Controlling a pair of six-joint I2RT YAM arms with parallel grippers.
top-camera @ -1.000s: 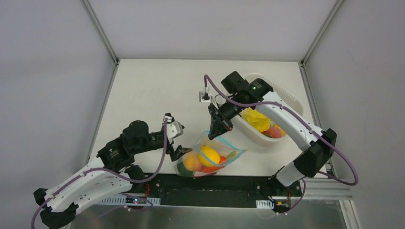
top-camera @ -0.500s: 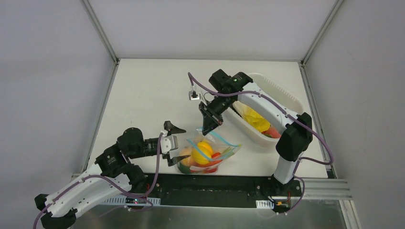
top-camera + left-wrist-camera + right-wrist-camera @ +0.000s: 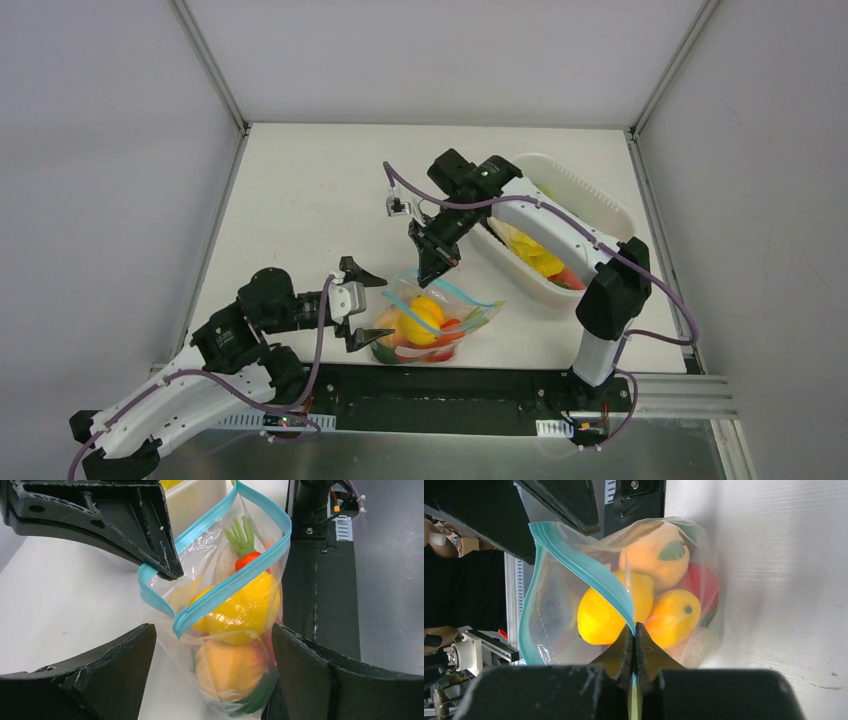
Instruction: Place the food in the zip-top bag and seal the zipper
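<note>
The clear zip-top bag (image 3: 432,322) stands near the table's front edge, its mouth partly open. Inside it lies food: a yellow fruit (image 3: 599,620), orange fruits (image 3: 232,667) and a small carrot (image 3: 246,559). My right gripper (image 3: 433,273) comes down from above, shut on the teal-blue zipper (image 3: 589,572) at the bag's top edge (image 3: 634,628). My left gripper (image 3: 364,304) is open, its two fingers standing either side of the bag's lower part (image 3: 212,632), with a gap on the left side. More food (image 3: 540,255) lies in the white tub.
The white rounded tub (image 3: 600,205) stands at the right, behind the right arm. A small wrist camera sits at the end of the right arm's cable. The black front rail (image 3: 450,385) runs just below the bag.
The right gripper has carried the bag's top edge to the left. The left arm has drawn back and turned, so its open fingers now straddle the bag, slightly narrower than before.
</note>
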